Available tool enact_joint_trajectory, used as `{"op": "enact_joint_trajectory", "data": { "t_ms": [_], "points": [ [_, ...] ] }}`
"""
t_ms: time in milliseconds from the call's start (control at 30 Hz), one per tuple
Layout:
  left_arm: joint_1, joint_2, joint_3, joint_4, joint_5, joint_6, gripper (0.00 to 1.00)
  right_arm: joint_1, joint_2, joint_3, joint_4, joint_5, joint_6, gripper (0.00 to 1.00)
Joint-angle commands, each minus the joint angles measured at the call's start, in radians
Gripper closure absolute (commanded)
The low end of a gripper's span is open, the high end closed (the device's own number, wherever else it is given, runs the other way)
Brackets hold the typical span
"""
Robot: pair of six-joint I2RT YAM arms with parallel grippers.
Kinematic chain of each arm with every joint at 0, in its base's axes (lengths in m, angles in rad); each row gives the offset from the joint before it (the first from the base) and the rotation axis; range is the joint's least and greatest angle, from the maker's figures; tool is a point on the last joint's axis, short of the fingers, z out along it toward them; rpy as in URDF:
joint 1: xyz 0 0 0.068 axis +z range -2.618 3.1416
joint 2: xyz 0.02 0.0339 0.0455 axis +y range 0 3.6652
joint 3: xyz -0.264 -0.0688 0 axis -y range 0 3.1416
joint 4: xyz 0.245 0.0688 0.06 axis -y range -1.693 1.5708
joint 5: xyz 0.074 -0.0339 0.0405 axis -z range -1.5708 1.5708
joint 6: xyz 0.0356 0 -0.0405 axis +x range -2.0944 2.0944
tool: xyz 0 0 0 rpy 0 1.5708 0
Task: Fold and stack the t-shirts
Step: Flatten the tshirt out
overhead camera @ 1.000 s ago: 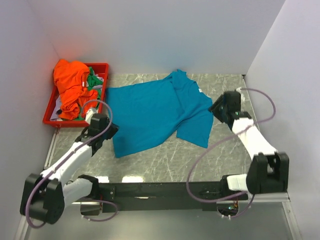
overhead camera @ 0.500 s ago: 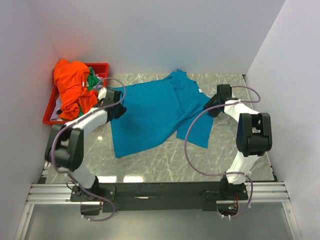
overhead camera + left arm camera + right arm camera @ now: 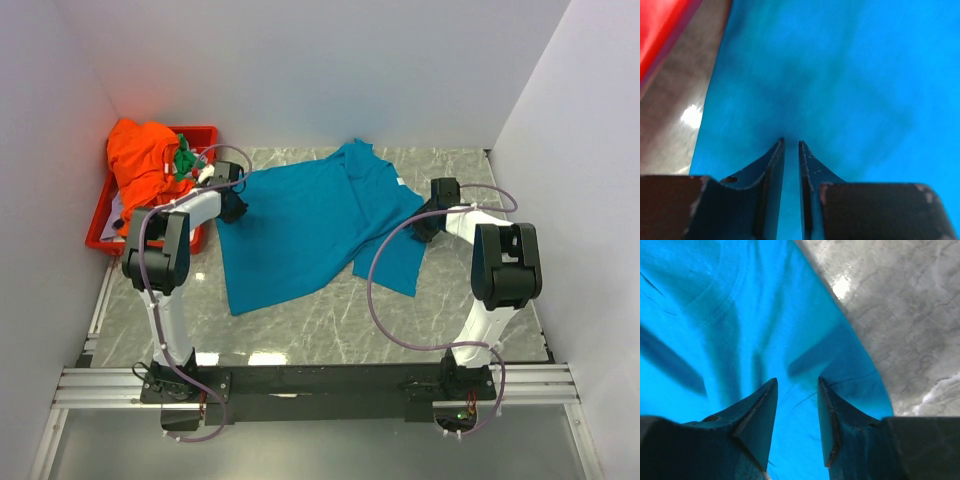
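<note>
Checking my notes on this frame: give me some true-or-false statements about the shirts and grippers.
The teal shirt lies spread on the table. True.
The orange shirt is folded on the table. False: it sits bunched in the red tray.
The left gripper and the right gripper are both over teal cloth. True.
The right gripper's jaws are shut tight. False: a clear gap shows between them.
The green shirt lies on the teal shirt. False: it is in the tray beside the orange one.

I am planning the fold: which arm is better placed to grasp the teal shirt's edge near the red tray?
Left. The left gripper is over that edge of the teal shirt; the right gripper is across the shirt at the far sleeve, away from the red tray.
</note>
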Motion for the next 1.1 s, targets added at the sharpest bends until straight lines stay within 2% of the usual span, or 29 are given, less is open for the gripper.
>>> {"op": "enact_joint_trajectory", "data": {
  "t_ms": [0,133,333,667,900,1067],
  "points": [
    [0.009,0.038,0.085,-0.037,-0.017,0.061,0.77,-0.001,0.002,0.005,-0.067,0.048,0.008,0.57],
    [0.015,0.089,0.136,-0.056,-0.031,0.089,0.78,-0.001,0.016,0.032,-0.188,0.098,0.01,0.62],
    [0.023,0.147,0.196,-0.066,-0.014,0.109,0.79,-0.001,-0.03,-0.018,-0.228,0.139,0.014,0.68],
    [0.023,0.213,0.257,-0.063,0.009,0.158,0.79,-0.004,-0.214,-0.271,-0.213,0.157,0.022,0.67],
    [0.023,0.204,0.218,-0.048,0.021,0.183,0.78,-0.004,-0.346,-0.425,-0.195,0.16,0.037,0.67],
    [0.024,0.191,0.205,-0.042,0.039,0.203,0.76,-0.004,-0.496,-0.556,-0.175,0.157,0.086,0.67]
  ]
}}
